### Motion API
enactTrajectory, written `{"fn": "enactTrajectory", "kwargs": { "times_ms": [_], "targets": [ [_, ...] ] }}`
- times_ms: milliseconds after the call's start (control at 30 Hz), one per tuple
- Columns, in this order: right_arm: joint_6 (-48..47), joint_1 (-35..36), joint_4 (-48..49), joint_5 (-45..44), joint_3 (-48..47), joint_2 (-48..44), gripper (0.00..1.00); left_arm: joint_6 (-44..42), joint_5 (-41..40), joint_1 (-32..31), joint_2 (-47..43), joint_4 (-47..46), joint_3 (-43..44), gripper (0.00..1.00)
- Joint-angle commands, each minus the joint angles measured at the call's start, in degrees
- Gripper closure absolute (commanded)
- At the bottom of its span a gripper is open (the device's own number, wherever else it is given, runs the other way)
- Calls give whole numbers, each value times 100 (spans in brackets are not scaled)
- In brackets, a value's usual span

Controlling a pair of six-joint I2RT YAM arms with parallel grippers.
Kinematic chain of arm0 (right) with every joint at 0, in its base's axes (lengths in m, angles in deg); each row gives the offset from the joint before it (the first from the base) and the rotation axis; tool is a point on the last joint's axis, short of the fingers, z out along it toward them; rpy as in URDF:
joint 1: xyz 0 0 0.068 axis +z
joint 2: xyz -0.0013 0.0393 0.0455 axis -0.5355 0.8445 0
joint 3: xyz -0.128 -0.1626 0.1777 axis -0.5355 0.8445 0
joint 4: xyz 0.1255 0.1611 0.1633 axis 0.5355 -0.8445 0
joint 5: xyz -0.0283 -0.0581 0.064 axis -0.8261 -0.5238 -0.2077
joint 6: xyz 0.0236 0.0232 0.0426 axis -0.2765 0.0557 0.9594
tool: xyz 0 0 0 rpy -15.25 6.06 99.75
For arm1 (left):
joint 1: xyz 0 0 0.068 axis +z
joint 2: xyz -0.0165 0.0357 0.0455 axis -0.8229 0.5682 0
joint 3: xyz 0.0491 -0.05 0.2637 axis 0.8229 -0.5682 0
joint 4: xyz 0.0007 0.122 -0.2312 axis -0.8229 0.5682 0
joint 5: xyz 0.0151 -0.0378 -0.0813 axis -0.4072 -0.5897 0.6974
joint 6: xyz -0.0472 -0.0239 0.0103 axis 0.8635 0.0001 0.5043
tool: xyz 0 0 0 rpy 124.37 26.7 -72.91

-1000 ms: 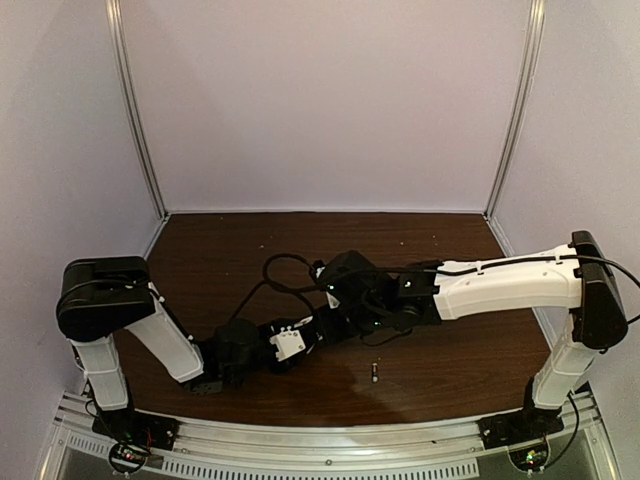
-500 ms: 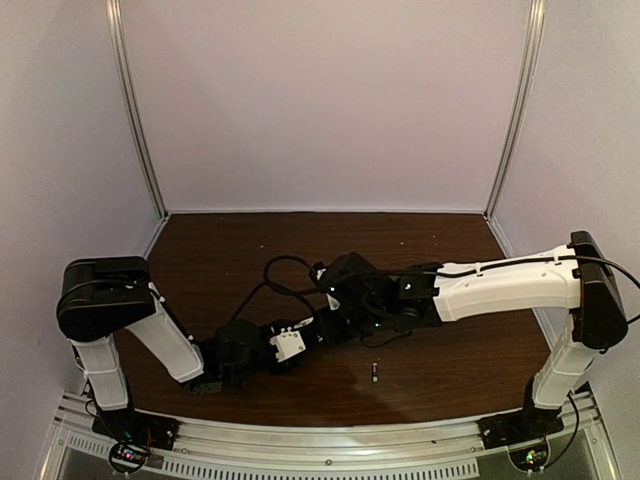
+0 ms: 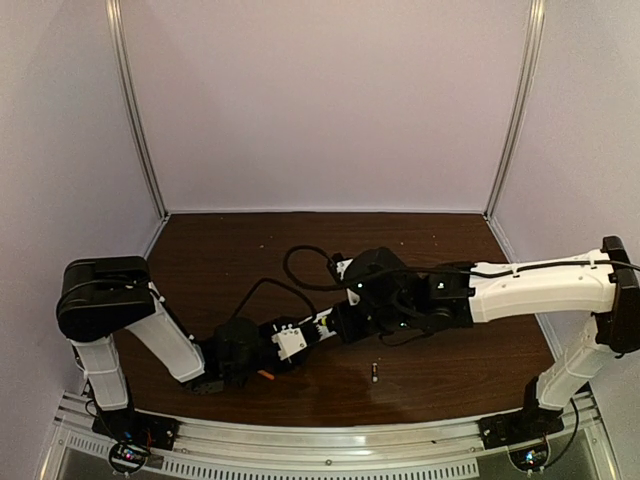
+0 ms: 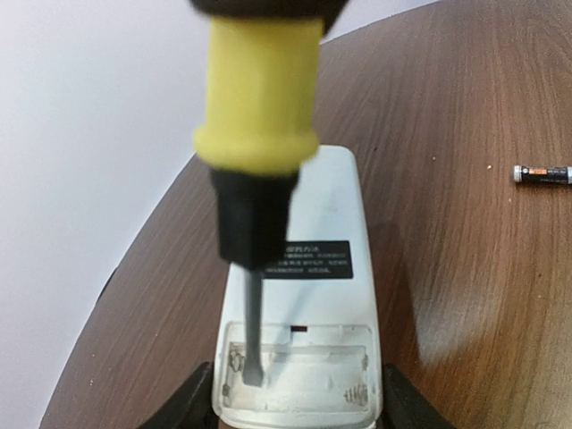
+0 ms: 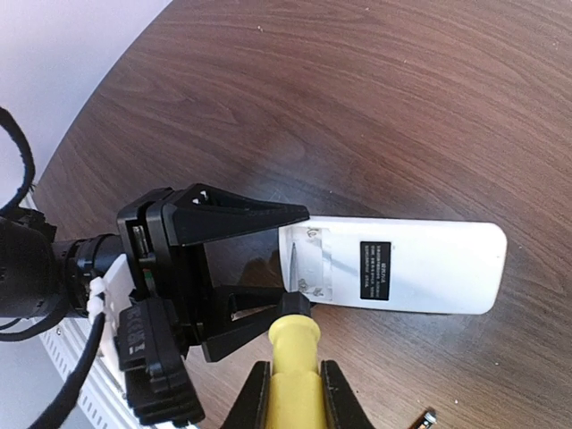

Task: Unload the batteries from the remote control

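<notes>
White remote control [image 4: 315, 201], battery bay [image 4: 308, 380] uncovered, clamped in left gripper [image 5: 290, 257]; right gripper [image 5: 295, 393] pinches screwdriver [image 4: 259, 98].

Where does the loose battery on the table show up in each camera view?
Top external: battery lies on the table near the front edge, right of centre.
Left wrist: at the right edge, upper half, right of the remote control.
Right wrist: only its tip shows, at the bottom edge, right of the screwdriver.
Shared landmark: the remote control, clear in both wrist views, hard to make out from the top.
</notes>
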Motion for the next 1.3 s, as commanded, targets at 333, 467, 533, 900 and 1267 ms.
{"fn": "enactTrajectory", "kwargs": {
  "times_ms": [333,467,533,900,1267],
  "targets": [
    [157,-83,-193,-1348,682,-1229,100,607,-754,-22,-140,199,482,100],
    [189,-134,-171,-1649,918,-1566,100,882,-1158,26,-210,421,623,100],
    [189,-152,-187,-1847,1019,-1723,100,1052,-1399,45,-261,573,705,100],
    [159,-370,9,-2695,1685,-2642,100,2471,-2097,594,-1004,1507,547,100],
    [-64,-524,692,-2864,2017,-2490,100,3484,-2670,1021,-1508,1961,13,100]
  ]
}}
